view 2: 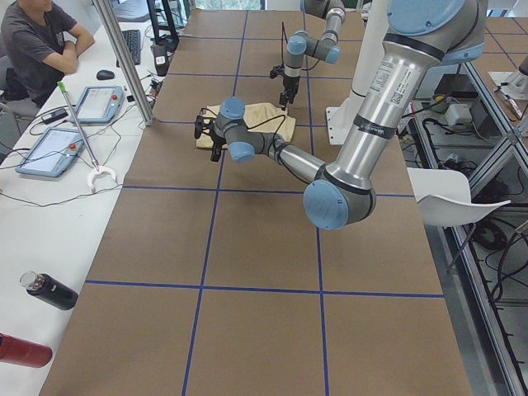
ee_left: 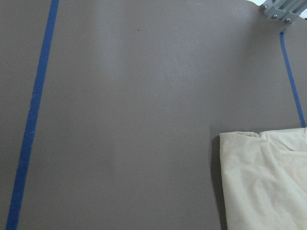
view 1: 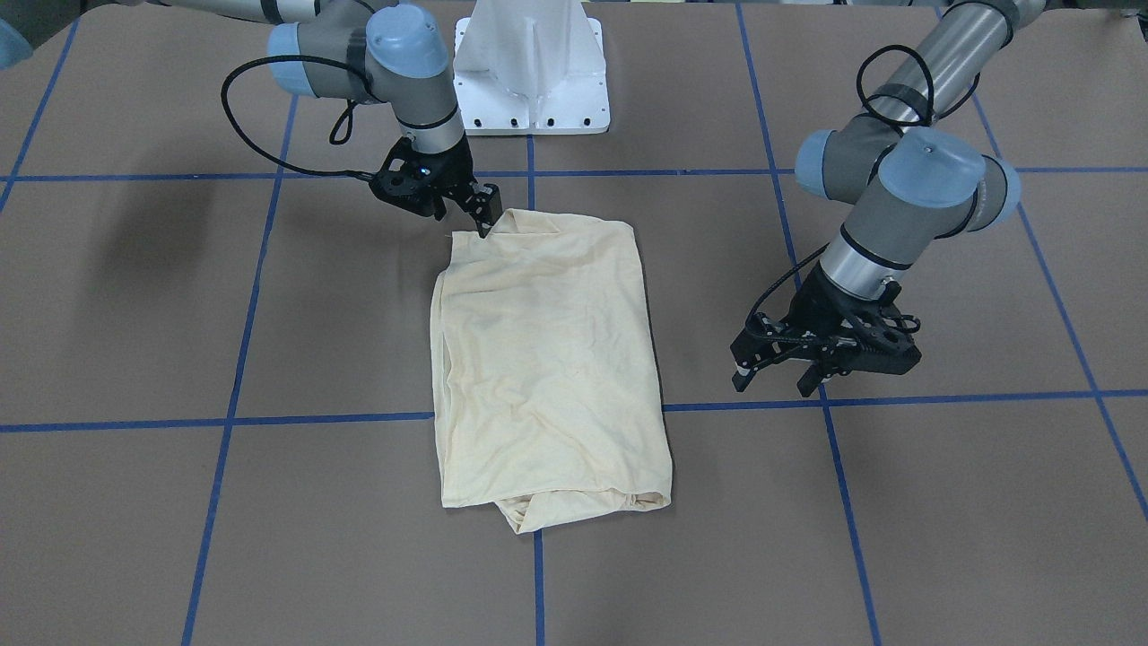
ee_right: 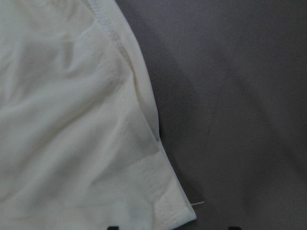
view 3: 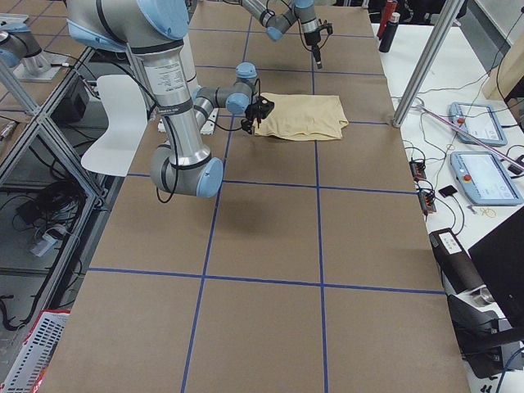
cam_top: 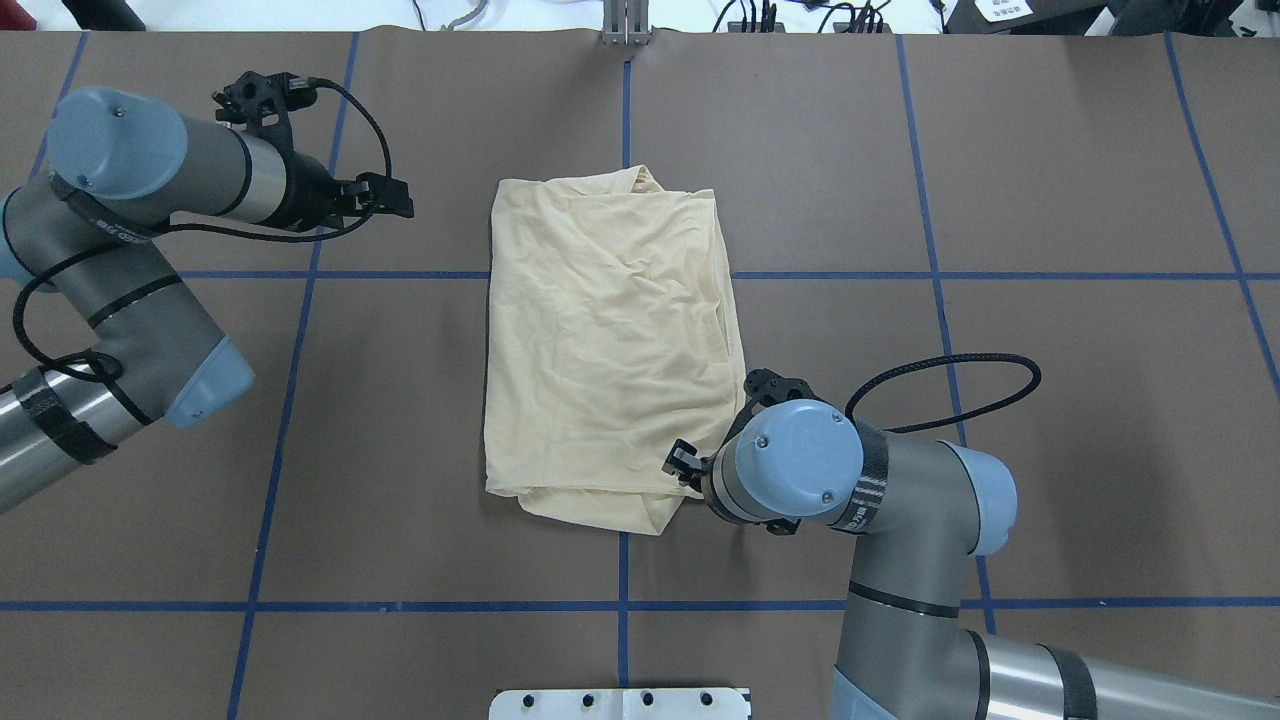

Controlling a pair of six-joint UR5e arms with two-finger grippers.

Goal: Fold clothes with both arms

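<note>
At the centre of the desk [cam_top: 900, 150] lies the folded T-shirt [cam_top: 610, 340], its long axis running straight away from the robot. Your right tool [view 1: 475, 213] hangs over the near corner on its own side, fingers apart and nothing clamped. The left tool [view 1: 776, 384], also spread and empty, stands well apart off the far end's opposite edge — so you should expect that arm to have the longer reach.
</note>
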